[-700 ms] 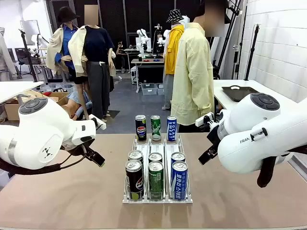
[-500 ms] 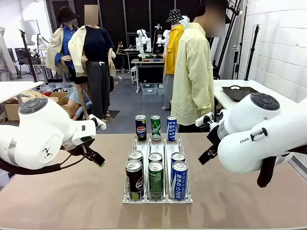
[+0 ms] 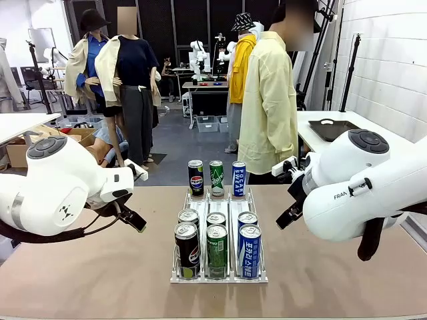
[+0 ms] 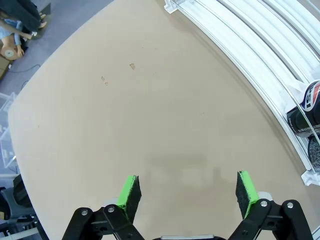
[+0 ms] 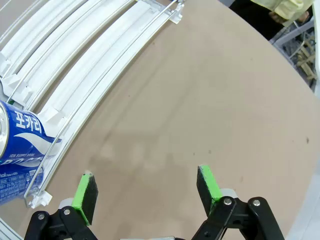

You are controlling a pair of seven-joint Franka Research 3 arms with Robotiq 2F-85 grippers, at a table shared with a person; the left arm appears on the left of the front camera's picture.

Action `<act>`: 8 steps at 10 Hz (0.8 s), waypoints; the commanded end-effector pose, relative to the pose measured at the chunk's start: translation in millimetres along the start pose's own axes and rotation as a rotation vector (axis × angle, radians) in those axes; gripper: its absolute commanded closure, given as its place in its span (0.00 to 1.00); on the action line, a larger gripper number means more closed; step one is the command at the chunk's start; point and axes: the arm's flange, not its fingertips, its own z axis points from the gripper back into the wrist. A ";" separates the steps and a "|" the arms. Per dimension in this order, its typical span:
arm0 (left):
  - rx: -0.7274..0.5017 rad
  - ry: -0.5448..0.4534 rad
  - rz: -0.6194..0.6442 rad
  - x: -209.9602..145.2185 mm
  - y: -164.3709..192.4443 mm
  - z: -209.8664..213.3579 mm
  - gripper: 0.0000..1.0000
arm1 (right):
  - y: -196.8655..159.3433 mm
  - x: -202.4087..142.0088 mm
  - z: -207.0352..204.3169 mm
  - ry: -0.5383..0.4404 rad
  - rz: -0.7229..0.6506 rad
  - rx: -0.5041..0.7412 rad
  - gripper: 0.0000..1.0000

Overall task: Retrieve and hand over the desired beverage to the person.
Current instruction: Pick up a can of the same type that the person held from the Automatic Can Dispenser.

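- Two grippers, and neither holds anything. The left gripper (image 4: 188, 196) has its green-padded fingers (image 4: 130, 194) spread wide over bare table (image 4: 125, 110), with nothing between them.
- The right gripper (image 5: 147, 189) is the same: its fingers (image 5: 208, 184) stand wide apart and empty, above bare tabletop.
- Just outward from the left fingers, in the left wrist view, a black cola can (image 4: 306, 102) sits in the near end of the white rack (image 4: 260, 45). The fingers are beside the rack, not over it.
- In the right wrist view, a blue can (image 5: 20, 145) lies at the rack's edge, off to one side of the fingers and clear of them.
- Nine cans (image 3: 217, 250) stand in the rack at the middle of the table. There are three lanes of black, green and blue, each with a can near, one in the middle and one at the far end. All are upright and none is lifted out.
- The left arm sits left of the rack and the right arm sits right of it, both held back from the cans.
- The person (image 3: 269, 100) stands at the far side, a little right of the rack, turned side-on. I cannot tell from the front view whether a hand is pointing or reaching.
- My reading is that the task is at its very start. No drink is chosen as far as the frames show, and nothing has been grasped.
- Everything is left to do: learn which can is wanted, close on it, lift it from its lane, carry it to the far side and release it to the person.
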 end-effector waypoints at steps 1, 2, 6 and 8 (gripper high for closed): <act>0.001 0.000 0.003 -0.3 1.3 0.1 0.00 | 0.0 0.0 0.0 0.000 0.000 0.000 0.00; 0.001 0.000 0.003 -0.3 1.3 0.1 0.00 | 0.0 0.0 0.0 0.000 0.000 0.000 0.00; -0.035 0.012 0.027 9.4 7.2 14.6 0.00 | -4.9 6.4 10.4 0.011 -0.027 0.004 0.00; -0.081 0.019 0.090 24.7 15.9 32.5 0.00 | -11.9 25.9 35.1 0.000 -0.092 -0.002 0.00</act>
